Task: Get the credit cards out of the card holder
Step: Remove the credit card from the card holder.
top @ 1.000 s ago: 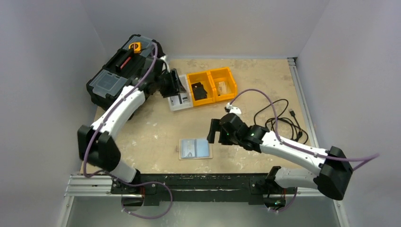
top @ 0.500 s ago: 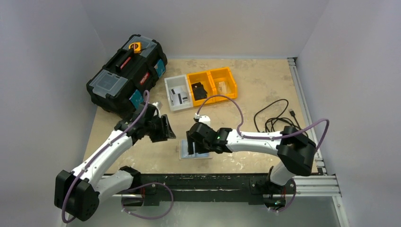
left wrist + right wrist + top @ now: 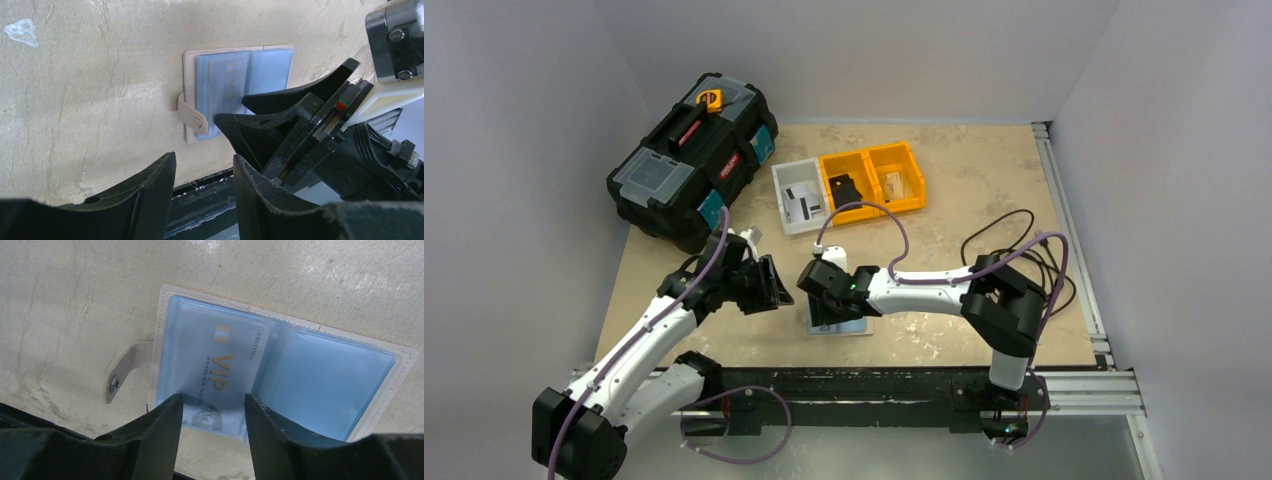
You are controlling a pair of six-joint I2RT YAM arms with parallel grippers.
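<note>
Blue plastic card holder (image 3: pixel 325 375) lying open, just under spread right hand (image 3: pixel 214 400), left hand (image 3: pixel 205 157) beside, also released

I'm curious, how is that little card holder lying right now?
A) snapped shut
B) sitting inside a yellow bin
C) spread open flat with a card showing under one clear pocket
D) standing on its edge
C: in the right wrist view the card holder lies spread open, a VIP card showing under the clear pocket on one half, its strap lying loose to the side.
</note>
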